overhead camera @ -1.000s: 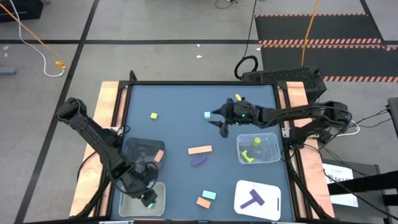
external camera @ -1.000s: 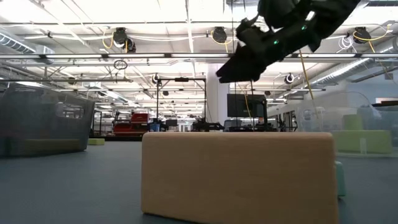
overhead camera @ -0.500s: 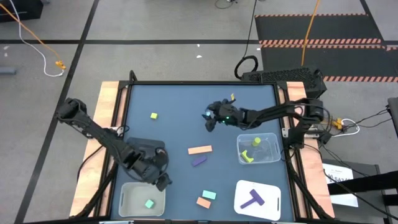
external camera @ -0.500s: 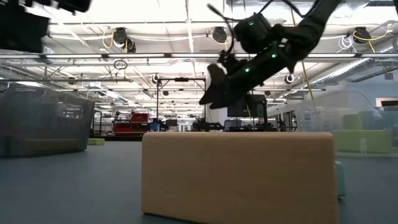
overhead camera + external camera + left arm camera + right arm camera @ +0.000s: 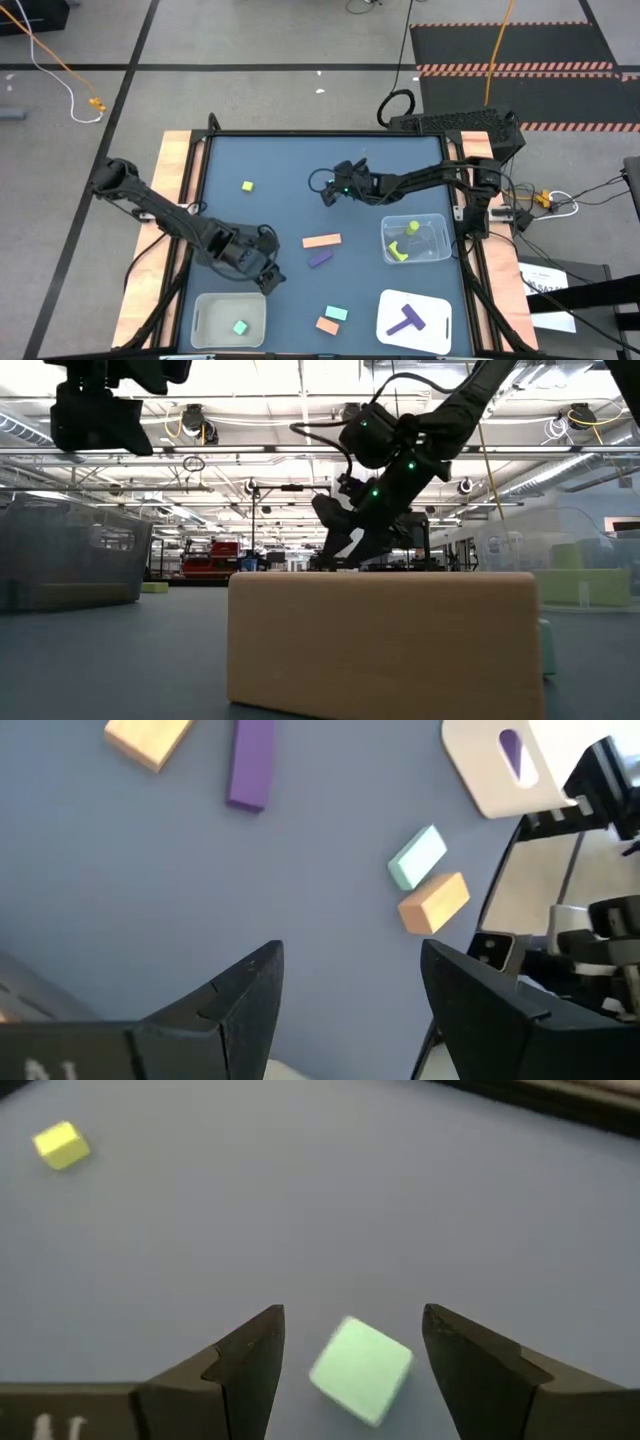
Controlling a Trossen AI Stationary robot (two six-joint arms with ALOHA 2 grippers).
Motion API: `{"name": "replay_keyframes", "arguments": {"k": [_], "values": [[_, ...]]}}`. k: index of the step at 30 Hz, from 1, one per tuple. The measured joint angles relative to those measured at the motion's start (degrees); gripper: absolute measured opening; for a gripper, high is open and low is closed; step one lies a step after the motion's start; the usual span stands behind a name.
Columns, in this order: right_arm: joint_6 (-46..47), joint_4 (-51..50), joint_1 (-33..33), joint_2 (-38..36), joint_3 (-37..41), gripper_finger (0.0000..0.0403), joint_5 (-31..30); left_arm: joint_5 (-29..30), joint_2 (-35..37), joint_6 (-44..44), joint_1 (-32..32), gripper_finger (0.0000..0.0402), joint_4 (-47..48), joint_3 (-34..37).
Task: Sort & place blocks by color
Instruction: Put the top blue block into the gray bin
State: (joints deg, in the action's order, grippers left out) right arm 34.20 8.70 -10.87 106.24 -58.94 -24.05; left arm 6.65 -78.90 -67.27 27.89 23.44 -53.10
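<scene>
While the right gripper (image 5: 352, 1342) is hanging spread over the far middle of the dark blue table (image 5: 290, 160), a small mint-green cube block (image 5: 361, 1370) is sitting between its fingers, untouched so far as the wrist view shows; in the high view the gripper is hiding that cube. Judging by look, the cube is light, rigid and smooth-faced; it is lying turned at an angle to the fingers, so a closing pinch may be landing on corners and twisting it; squaring to two flat opposite faces seems the safer hold. A small yellow-green cube (image 5: 247, 186) is lying well apart on the table's left side, out of the way.

The left gripper (image 5: 268, 281) is hovering spread and empty over the near-left of the table, just beyond the clear plastic bin (image 5: 203, 318) holding one mint-green block (image 5: 239, 327). Ahead of it are lying a purple bar (image 5: 320, 259) and a salmon-orange flat bar (image 5: 321, 241); nearer the front edge a mint-green bar (image 5: 336, 313) and a salmon-orange block (image 5: 327, 325) are resting side by side, close or touching. A second clear bin (image 5: 440, 222) on the right is holding yellow-green pieces; a white tray (image 5: 392, 322) is carrying a purple bent piece (image 5: 405, 321). Nothing is crowding the mint cube; the route to the left bin is passing left of the bars.
</scene>
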Motion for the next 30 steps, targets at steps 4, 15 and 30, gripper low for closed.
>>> {"name": "replay_keyframes", "arguments": {"k": [4,15,30], "values": [[0.72,-0.97,0.02,0.00,0.00,0.0231,0.02,-0.08,1.53,1.47,-0.35,0.0237,0.05,0.00],[-0.42,0.48,0.07,4.95,0.07,0.0231,0.11,-0.05,4.14,3.32,-0.87,0.0237,0.46,-0.04],[-2.55,5.79,-0.02,7.96,0.07,0.0114,0.08,1.05,4.13,7.12,-0.87,0.0237,0.32,-0.04]]}}
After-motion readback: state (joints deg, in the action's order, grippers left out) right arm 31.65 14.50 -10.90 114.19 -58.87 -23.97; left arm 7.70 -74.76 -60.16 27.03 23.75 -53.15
